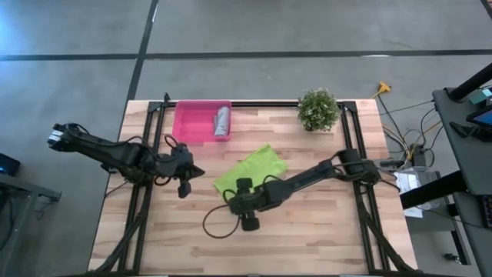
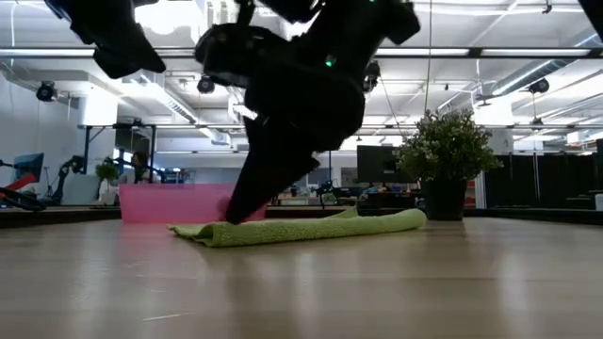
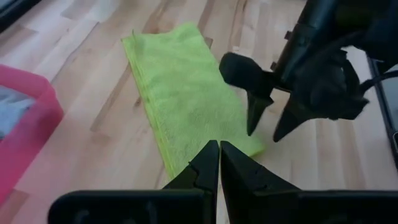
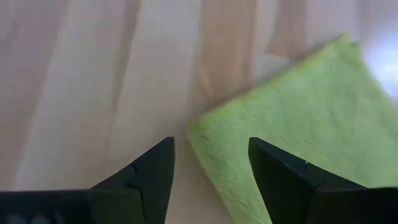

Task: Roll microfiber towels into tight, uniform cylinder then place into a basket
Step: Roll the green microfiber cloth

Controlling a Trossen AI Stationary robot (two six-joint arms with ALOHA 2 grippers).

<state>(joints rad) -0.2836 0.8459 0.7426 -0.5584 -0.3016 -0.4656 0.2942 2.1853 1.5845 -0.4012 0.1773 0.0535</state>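
The lime green towel (image 1: 250,170) lies flat on the table as a folded strip, slanting from near left to far right. My right gripper (image 4: 211,155) stands open over its near left corner (image 4: 208,132), one finger on each side of that corner. My left gripper (image 3: 219,158) is shut and hangs above the table to the left of the towel, touching nothing. The grey towel (image 1: 222,121), rolled up, lies in the right end of the pink basket (image 1: 191,123) at the far left. My right gripper comes down slanting from the table's right over the green towel's near left corner (image 3: 254,147). In the low view one finger (image 2: 247,188) reaches down to the towel's left end. Whether the fingertips touch the cloth, I cannot tell.
A small potted plant (image 1: 317,109) stands at the far right of the table. Black frame rails (image 1: 152,146) run along the table's left and right sides. Bare wood (image 1: 307,231) lies in front of the towel.
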